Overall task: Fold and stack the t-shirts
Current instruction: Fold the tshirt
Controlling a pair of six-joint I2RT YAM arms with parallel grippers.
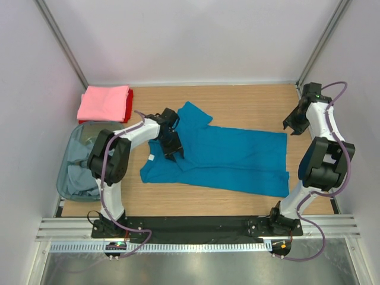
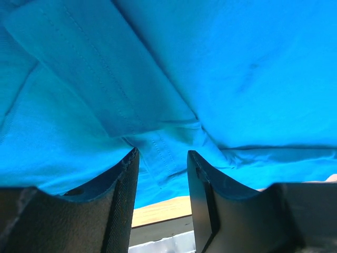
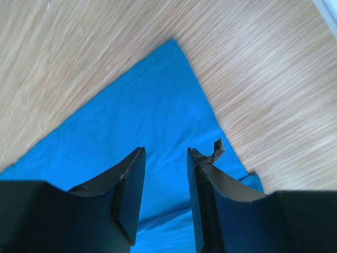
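Teal t-shirt [image 1: 237, 157] flat on the table [image 1: 237, 98], long axis running left to right. Collar end points left, hem end points right. One sleeve sticks out toward the far side, and the near edge is a little rumpled. There's a small white tag [image 1: 151, 157] at the collar, too small to read. No other writing shows anywhere.

Left arm: it rises from its base at the near edge, elbow bent high over the left side, forearm reaching right. The left claw [image 1: 172, 142] is low on the shoulder area, just right of the collar. In the wrist view its jaws stand apart. A stitched fold of teal cloth runs into the gap, and bare wood shows through below it. Cloth lies against the fingers [image 2: 124, 174], but the jaws are not pressed together on it.

Right arm: elbow folded on the right side, forearm stretched far. The right claw [image 1: 292, 124] hangs over the shirt's far right hem corner. Its jaws are apart with nothing between them, and in the wrist view that corner lies on the wood beneath. A small grey scrap [image 3: 216, 150] sticks up from one fingertip.

Far left corner: a folded pink t-shirt [image 1: 104, 102] lies on a red t-shirt [image 1: 129, 101]. On the left side, the bin [image 1: 64, 172] holds crumpled grey-blue t-shirts [image 1: 80, 175].
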